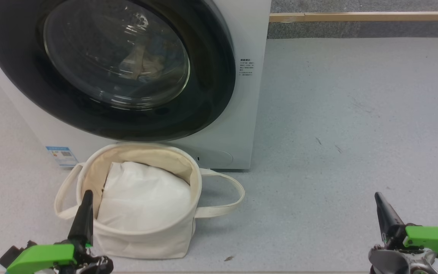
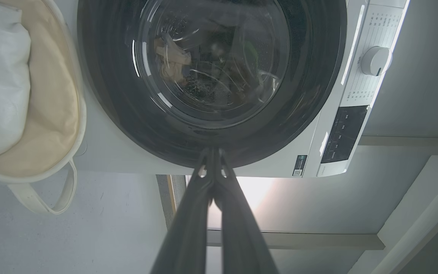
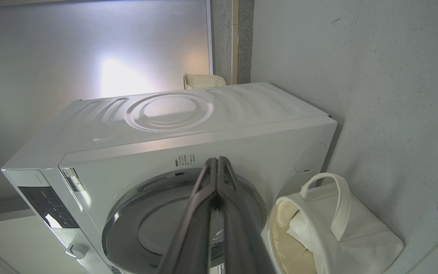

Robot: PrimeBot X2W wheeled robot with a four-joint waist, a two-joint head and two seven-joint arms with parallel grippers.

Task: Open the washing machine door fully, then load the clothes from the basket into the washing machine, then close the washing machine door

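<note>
The washing machine (image 1: 249, 114) stands ahead with its door (image 1: 211, 95) shut flat against the front. Through the glass, some crumpled pale clothes (image 1: 143, 64) show dimly inside the drum. The cream basket (image 1: 146, 239) sits on the floor against the machine's base and holds white clothes (image 1: 143, 201). My left gripper (image 1: 87, 196) is shut and empty, its tip in the air well above the basket. In the left wrist view the left gripper (image 2: 212, 152) points at the door's rim (image 2: 310, 76). My right gripper (image 1: 378, 198) is shut and empty, high over the floor far right of the basket.
Grey speckled floor (image 1: 348, 114) stretches right of the machine to a wooden skirting strip (image 1: 363, 16). The control panel (image 2: 342, 133) and dial (image 2: 375, 61) sit on the machine's top front. The basket's loop handles (image 1: 226, 194) stick out sideways.
</note>
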